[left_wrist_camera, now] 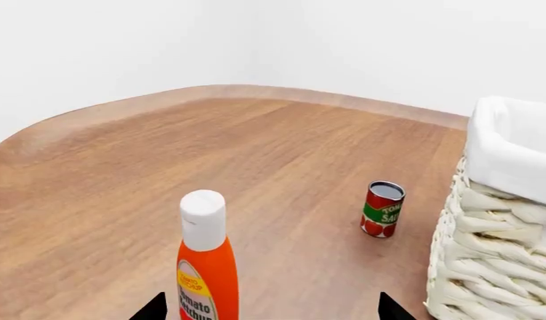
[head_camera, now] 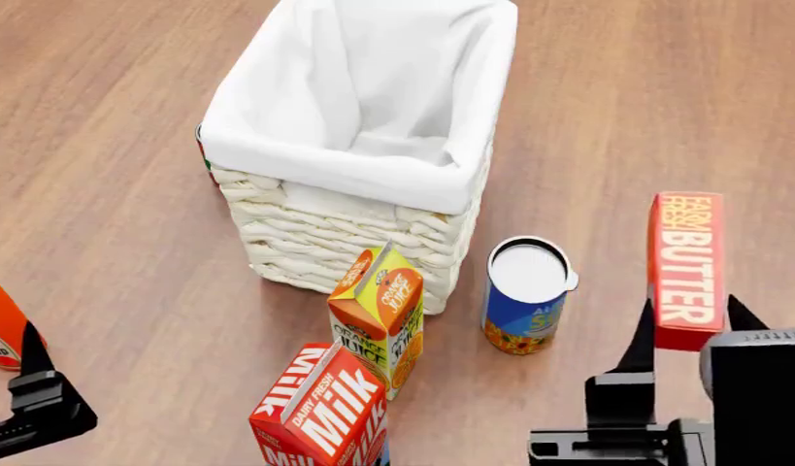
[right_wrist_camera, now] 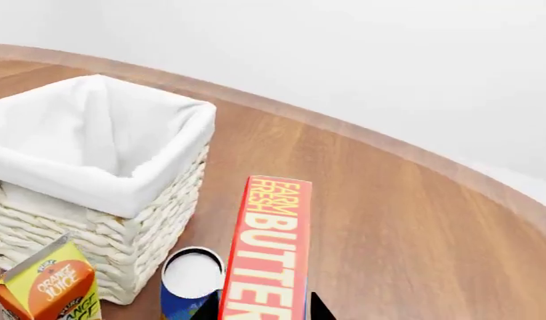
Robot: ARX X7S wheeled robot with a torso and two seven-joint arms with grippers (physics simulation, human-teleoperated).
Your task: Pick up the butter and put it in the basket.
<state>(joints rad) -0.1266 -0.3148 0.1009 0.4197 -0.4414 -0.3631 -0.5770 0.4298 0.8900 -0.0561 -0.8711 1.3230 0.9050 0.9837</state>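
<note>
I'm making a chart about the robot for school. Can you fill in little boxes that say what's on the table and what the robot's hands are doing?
task thing: butter, held in the right gripper, not yet in the basket
goal: basket, white liner, looks empty
right gripper: closed on the butter's near end
left gripper: open, beside the ketchup bottle
in front of the basket: juice carton, milk carton, blue can
left of the basket: tomato sauce can
</note>
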